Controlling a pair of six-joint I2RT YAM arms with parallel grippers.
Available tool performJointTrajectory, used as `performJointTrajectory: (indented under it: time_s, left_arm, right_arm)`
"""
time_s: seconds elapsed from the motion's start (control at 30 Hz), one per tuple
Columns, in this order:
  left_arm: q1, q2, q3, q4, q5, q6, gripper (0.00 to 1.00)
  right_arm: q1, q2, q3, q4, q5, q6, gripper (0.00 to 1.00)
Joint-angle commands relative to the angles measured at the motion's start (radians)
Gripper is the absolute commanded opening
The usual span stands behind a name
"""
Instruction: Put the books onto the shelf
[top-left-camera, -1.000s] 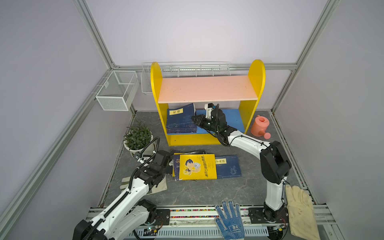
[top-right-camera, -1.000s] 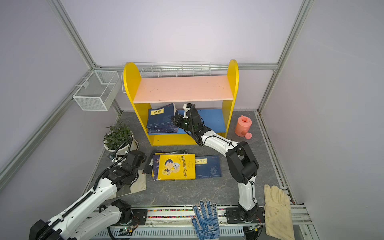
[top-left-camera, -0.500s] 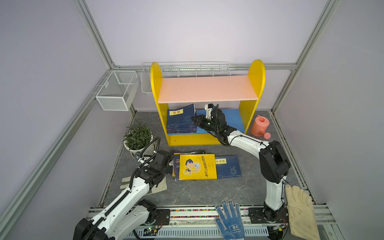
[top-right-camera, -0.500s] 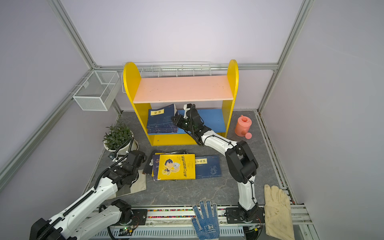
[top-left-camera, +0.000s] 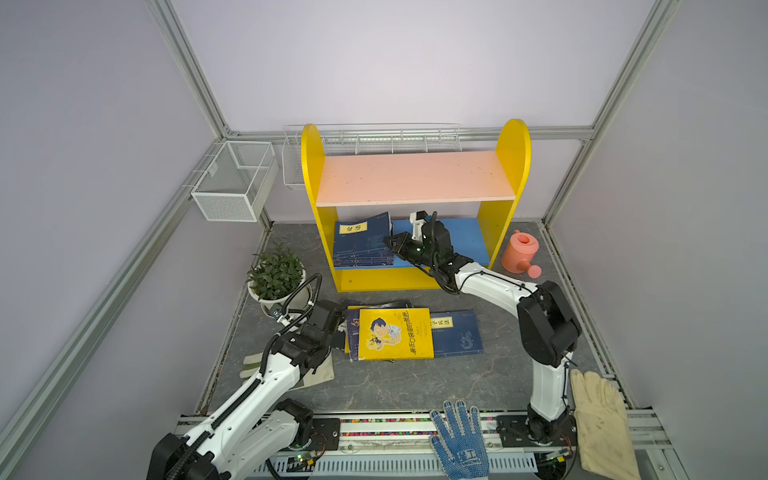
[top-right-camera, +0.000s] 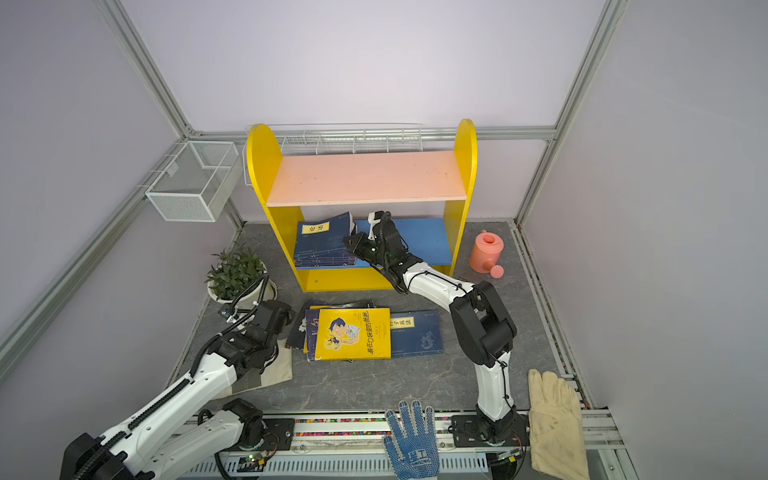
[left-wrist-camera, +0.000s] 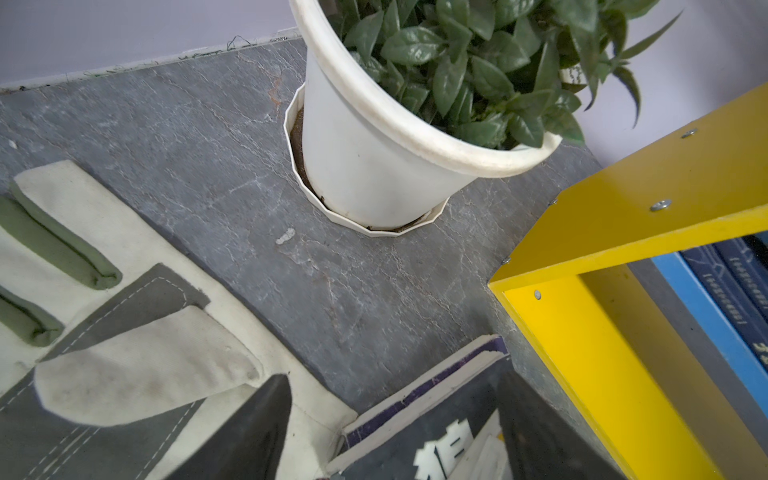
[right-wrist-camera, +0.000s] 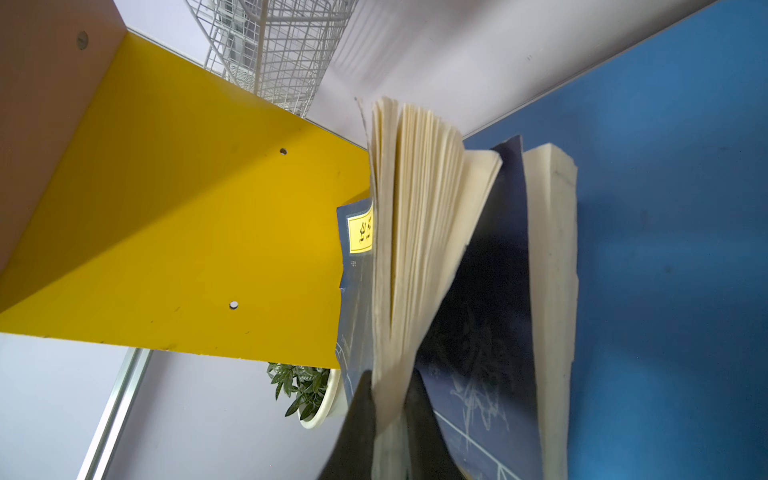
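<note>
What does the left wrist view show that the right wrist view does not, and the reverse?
Only left wrist: a canvas glove and the left pincer open at a dark book. Only right wrist: the right pincer shut on a navy book, pages fanned, and a wire basket. Both: the potted plant, the yellow shelf, its blue board.

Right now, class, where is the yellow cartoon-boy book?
In both top views the yellow book lies centrally on the floor, in front of the shelf, overlapping a navy book on its right.
</note>
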Motion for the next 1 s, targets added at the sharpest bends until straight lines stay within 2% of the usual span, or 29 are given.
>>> performJointTrajectory:
  time_s: [0.0, 0.1, 0.23, 0.33, 0.5, 0.7, 0.97]
  left_arm:
    - [0.006, 0.005, -0.002, -0.006, -0.008, -0.005, 0.79]
    - [0.006, 0.006, -0.004, -0.005, -0.008, -0.005, 0.79]
    - [0.006, 0.005, -0.002, -0.001, -0.008, -0.005, 0.79]
    - [0.006, 0.005, -0.002, -0.001, -0.008, -0.004, 0.79]
    - [0.005, 0.006, -0.002, -0.003, -0.008, -0.004, 0.79]
    - [0.005, 0.008, 0.000, 0.003, 0.015, -0.004, 0.79]
    - [0.006, 0.014, -0.003, 0.019, 0.025, 0.005, 0.79]
  right_arm:
    - [0.017, -0.014, -0.008, 0.011, -0.040, 0.016, 0.07]
    - [0.019, -0.002, 0.015, -0.025, -0.035, 0.008, 0.11]
    - [0.021, 0.008, 0.070, -0.131, -0.010, -0.030, 0.32]
    - [0.023, 0.009, 0.105, -0.203, 0.013, -0.062, 0.39]
    - [0.025, 0.006, 0.164, -0.336, 0.063, -0.141, 0.43]
    - [0.026, 0.017, 0.238, -0.492, 0.151, -0.247, 0.57]
    - [0.026, 0.023, 0.257, -0.534, 0.212, -0.354, 0.60]
